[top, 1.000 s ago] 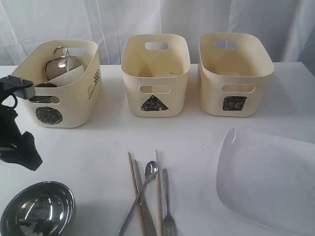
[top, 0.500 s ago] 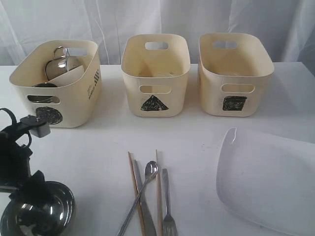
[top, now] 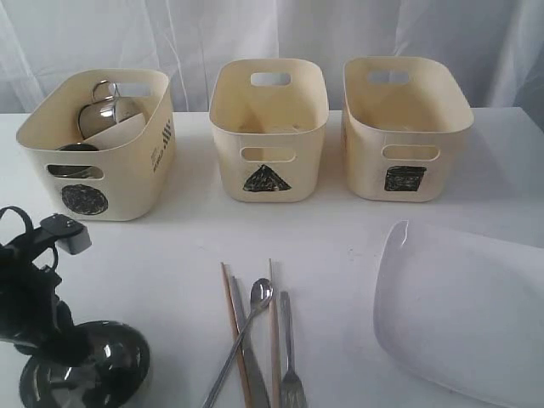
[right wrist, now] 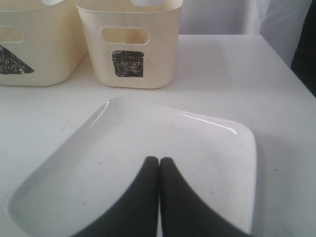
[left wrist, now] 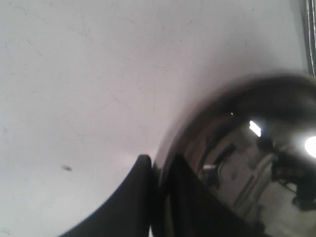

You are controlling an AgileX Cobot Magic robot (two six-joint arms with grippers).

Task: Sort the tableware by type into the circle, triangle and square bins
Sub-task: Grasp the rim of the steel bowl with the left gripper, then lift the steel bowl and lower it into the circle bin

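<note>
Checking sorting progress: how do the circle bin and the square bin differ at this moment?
The circle bin holds a steel mug; no tableware shows in the square bin. The circle bin stands angled, the square bin faces front. Both are cream tubs with cut-out handles.

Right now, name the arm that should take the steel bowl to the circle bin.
Left. The left tool pinches the steel bowl's rim, one finger inside and one outside, and the circle bin stands on that side. The right tool hangs shut over the white plate, far across.
</note>
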